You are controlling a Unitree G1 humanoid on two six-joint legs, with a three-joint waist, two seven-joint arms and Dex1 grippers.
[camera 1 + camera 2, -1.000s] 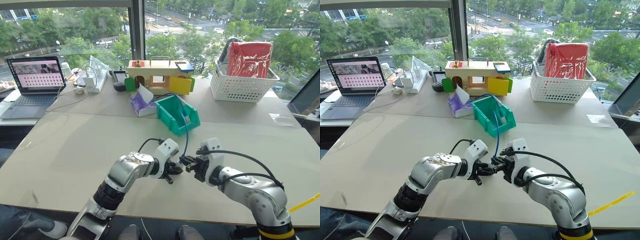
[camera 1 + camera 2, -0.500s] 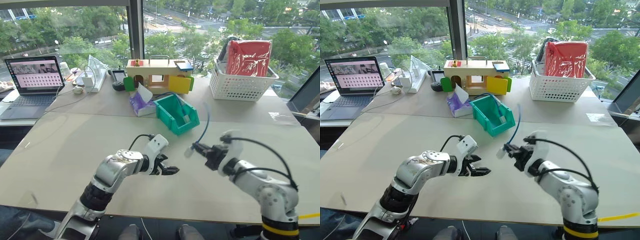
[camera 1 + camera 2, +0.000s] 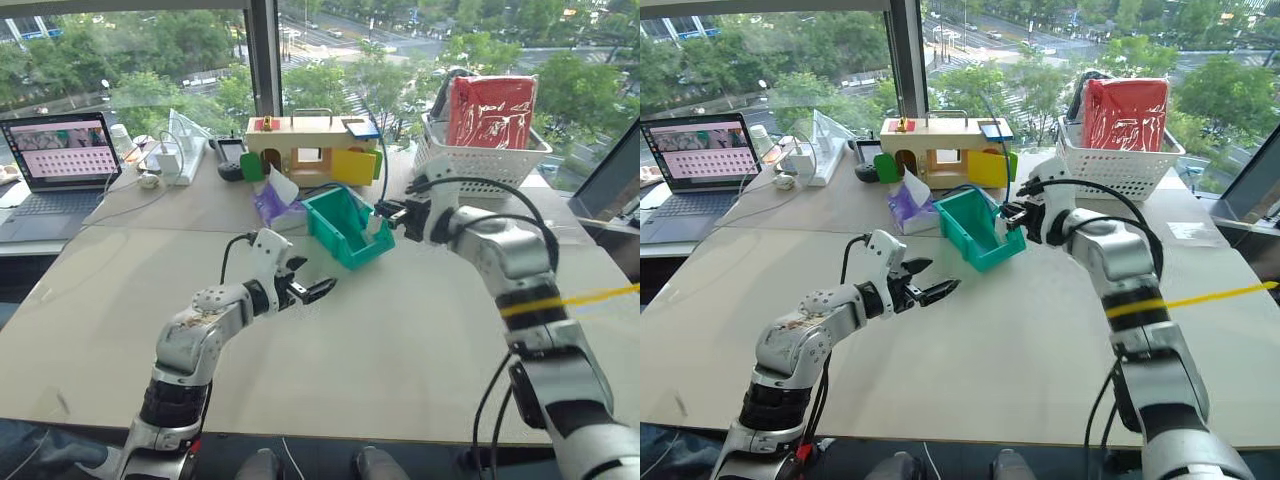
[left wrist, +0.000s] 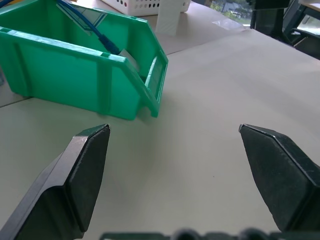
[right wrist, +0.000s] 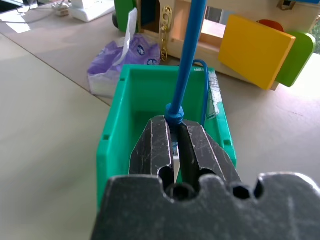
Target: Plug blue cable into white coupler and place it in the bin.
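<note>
Our right claw [image 5: 172, 137], clamped on the blue cable [image 5: 186, 60] at centre frame, should lower into the teal bin [image 5: 112, 135] before we release; our left claw [image 3: 308, 292] gapes empty.

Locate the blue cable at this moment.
The blue cable is pinched in the right gripper, held over the bin, just in front of the wooden toy house.
</note>
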